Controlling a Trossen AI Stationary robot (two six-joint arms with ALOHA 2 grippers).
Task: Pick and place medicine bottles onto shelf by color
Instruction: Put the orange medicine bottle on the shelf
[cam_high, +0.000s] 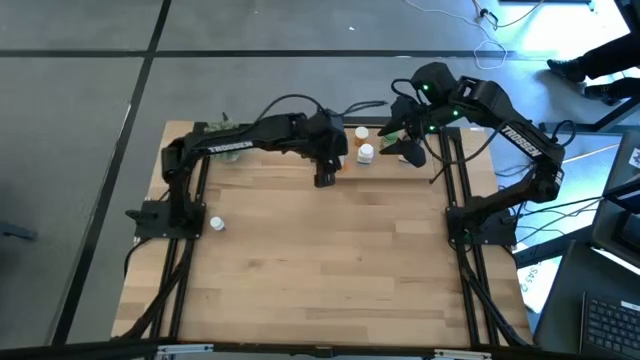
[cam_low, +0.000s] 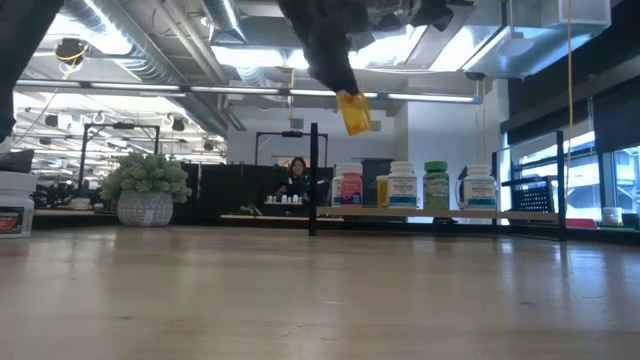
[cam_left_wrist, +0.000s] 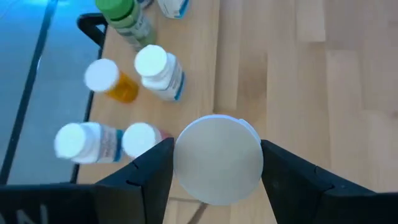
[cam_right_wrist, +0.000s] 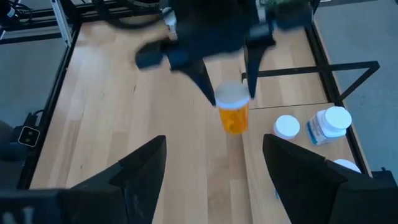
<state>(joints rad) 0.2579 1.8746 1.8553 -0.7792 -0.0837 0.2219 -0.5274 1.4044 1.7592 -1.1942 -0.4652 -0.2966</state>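
Note:
An orange bottle with a white cap hangs in the air in my left gripper, just in front of the shelf at the table's far edge. In the left wrist view, green, white, orange, another white and pink bottles stand on their bases on the shelf. My right gripper is open and holds nothing. It hovers high at the shelf's right end, looking down on the held bottle. My left gripper pinches the orange bottle at its white cap, one finger on each side. The fingers come from above, slanting down toward the shelf. The orange body hangs below them, slightly tilted, well clear of the table.
One white bottle stands alone near the table's left side, close to the left arm's base. A green plant in a pot sits at the far left. The shelf's black posts rise at its corners. A person shows in the room behind.

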